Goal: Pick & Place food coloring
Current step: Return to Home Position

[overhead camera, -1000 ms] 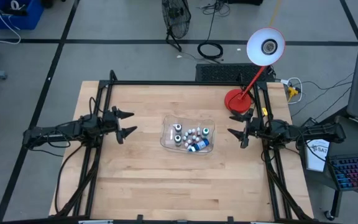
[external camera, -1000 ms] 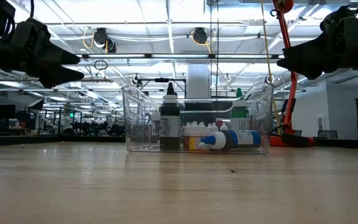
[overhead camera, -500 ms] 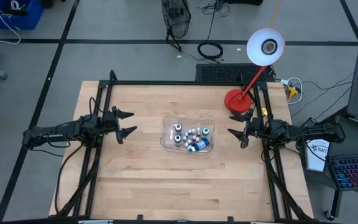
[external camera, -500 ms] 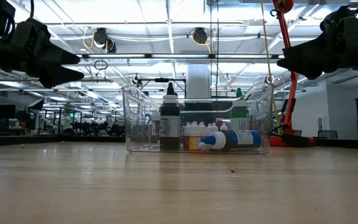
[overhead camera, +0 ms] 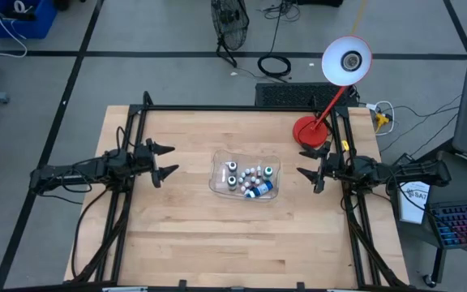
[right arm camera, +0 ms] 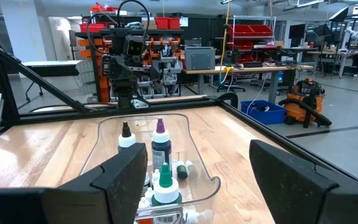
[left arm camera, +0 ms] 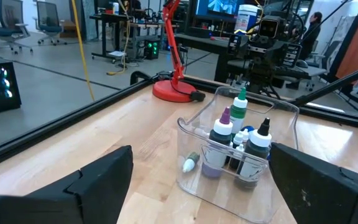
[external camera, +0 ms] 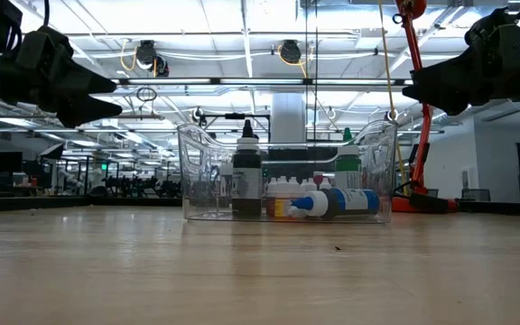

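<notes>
A clear plastic tray [overhead camera: 217, 183] sits mid-table and holds several bottles. The food coloring [overhead camera: 254, 172] is a cluster of tiny pale dropper bottles standing in the tray's middle, seen in the low view as food coloring [external camera: 283, 188] between taller bottles. Taller black-, purple- and green-topped bottles stand around them, and a blue-labelled bottle [external camera: 337, 202] lies on its side. My left gripper [overhead camera: 174, 159] hovers open, left of the tray and above table height [external camera: 114, 97]. My right gripper [overhead camera: 299, 160] hovers open to the tray's right [external camera: 409, 90]. Both point at the tray.
A red desk lamp [overhead camera: 308, 130] stands on its base at the far right corner, its white shade hanging beyond the far edge. Black frame rails run along the left, right and far edges. Bare wood lies near and far of the tray.
</notes>
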`<state>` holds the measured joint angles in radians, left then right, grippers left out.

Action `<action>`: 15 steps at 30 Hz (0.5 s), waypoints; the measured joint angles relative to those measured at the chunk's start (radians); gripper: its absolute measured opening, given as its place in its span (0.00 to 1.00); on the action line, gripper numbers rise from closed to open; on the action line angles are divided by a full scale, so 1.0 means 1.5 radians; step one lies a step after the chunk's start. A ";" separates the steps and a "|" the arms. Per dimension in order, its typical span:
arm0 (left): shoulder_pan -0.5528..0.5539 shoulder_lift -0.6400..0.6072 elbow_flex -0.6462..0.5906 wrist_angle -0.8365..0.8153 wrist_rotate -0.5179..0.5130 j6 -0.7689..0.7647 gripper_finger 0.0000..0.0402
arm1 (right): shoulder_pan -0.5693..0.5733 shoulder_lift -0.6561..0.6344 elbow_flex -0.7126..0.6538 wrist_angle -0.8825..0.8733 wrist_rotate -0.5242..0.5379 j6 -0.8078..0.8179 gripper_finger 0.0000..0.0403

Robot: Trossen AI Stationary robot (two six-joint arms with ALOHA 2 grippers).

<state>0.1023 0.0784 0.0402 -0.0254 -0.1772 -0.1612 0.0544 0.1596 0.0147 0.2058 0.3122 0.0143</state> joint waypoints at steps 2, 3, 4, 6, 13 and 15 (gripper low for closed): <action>0.000 0.000 0.000 0.000 0.000 0.000 0.91 | 0.000 0.000 0.000 0.000 0.000 0.000 0.67; 0.000 0.000 0.000 0.000 0.000 0.000 0.91 | 0.000 0.000 0.000 0.000 0.000 0.000 0.67; 0.000 0.000 0.000 0.000 0.000 0.000 0.90 | 0.000 0.000 0.000 0.000 0.000 0.000 0.67; 0.000 0.000 0.000 0.000 0.000 0.000 0.90 | 0.000 0.000 0.000 0.000 0.000 0.000 0.67; 0.000 0.000 0.000 0.000 0.000 0.000 0.93 | 0.000 0.000 0.000 0.000 0.000 0.000 0.67; 0.000 0.000 0.000 0.000 0.000 0.000 0.94 | 0.000 0.000 0.000 0.000 0.000 0.000 0.66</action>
<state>0.1024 0.0784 0.0402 -0.0254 -0.1773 -0.1608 0.0542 0.1596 0.0149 0.2058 0.3119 0.0145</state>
